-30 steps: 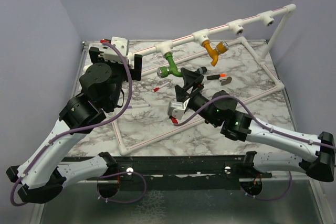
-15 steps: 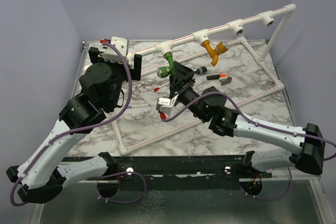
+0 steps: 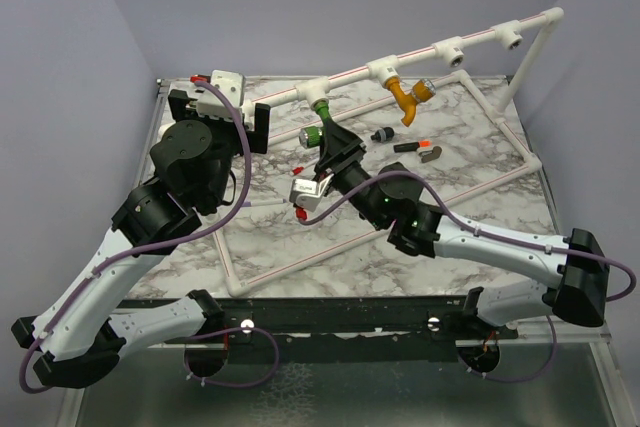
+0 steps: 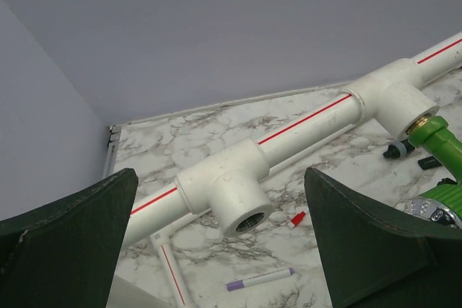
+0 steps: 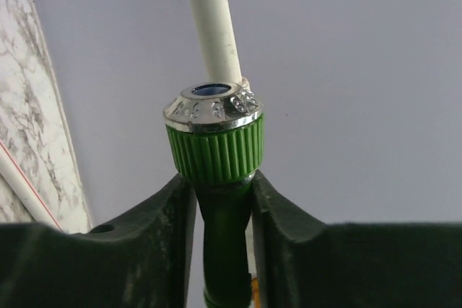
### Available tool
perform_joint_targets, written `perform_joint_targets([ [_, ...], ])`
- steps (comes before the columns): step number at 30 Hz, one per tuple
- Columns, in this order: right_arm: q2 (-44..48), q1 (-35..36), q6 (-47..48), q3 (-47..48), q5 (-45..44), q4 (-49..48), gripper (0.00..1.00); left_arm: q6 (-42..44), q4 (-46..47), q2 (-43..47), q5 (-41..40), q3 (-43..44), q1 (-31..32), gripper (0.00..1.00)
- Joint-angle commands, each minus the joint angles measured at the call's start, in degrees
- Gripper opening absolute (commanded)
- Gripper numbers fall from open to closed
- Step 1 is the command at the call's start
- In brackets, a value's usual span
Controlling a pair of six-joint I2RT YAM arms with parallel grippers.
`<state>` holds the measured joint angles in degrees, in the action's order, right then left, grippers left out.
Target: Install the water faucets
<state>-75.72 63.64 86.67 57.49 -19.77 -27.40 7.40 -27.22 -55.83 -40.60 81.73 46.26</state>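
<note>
Top external view: the green faucet (image 3: pixel 322 115) hangs from a T-socket on the top rail of the pipe frame (image 3: pixel 470 42), its neck curving down to a round silvery end. The orange faucet (image 3: pixel 408 99) hangs from the next socket along the same rail, a mustard-coloured curved tap of glossy plastic. The frame is white tube with a thin red stripe, and its lower rails lie on the marbled counter (image 3: pixel 470 202). The right end effector (image 3: pixel 333 145) reaches up under the rail and sits around the green faucet. The left end effector (image 3: pixel 222 107) is at the rail's other end, its jaws spread wide. Inside the frame's base, below the orange faucet, lie a small black piece (image 3: pixel 380 134) and a dark pen with a red tip (image 3: pixel 412 146).

Left wrist view: the left end effector (image 4: pixel 220 196) is wide apart, its dark green fingers (image 4: pixel 65 243) on either side of an unfilled T-socket (image 4: pixel 232 192) with a threaded mouth. Further along the striped rail, the green faucet (image 4: pixel 433 135) is joined to the next socket by a brass-coloured collar. On the counter beneath the rail lie a purple pen (image 4: pixel 260 279) and a red cap (image 4: pixel 297 218).

Right wrist view: the right end effector (image 5: pixel 222 192) is clamped on the green faucet (image 5: pixel 215 151), a finger touching each side of the smooth neck just under the ribbed green knob. The knob carries a shiny embossed silver cap with a blue centre. A white tube of the pipe frame (image 5: pixel 209 19) rises behind it, with the counter's marble to the left.
</note>
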Motion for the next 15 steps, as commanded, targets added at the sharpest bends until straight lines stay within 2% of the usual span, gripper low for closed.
perform_joint_targets([
  [1, -0.56, 0.08, -2.28, 0.94, -2.14, -4.42, 0.32, 0.81, -0.73, 0.92, -1.49, -0.15, 0.35, 0.99],
  [6, -0.89, 0.17, -8.03, -0.26, -2.78, -7.74, 0.04, 0.79, -0.73, 1.08, -1.51, -0.11, 0.33, 0.99],
  [7, -0.89, 0.17, -9.72, -0.59, -2.89, -9.01, 0.01, 0.82, -0.74, 1.14, -1.53, -0.15, 0.32, 0.99],
  [15, -0.24, 0.17, -29.37, -2.15, -3.74, -18.09, 0.01, 0.60, -0.64, 1.38, -1.68, -0.41, 0.40, 0.99],
])
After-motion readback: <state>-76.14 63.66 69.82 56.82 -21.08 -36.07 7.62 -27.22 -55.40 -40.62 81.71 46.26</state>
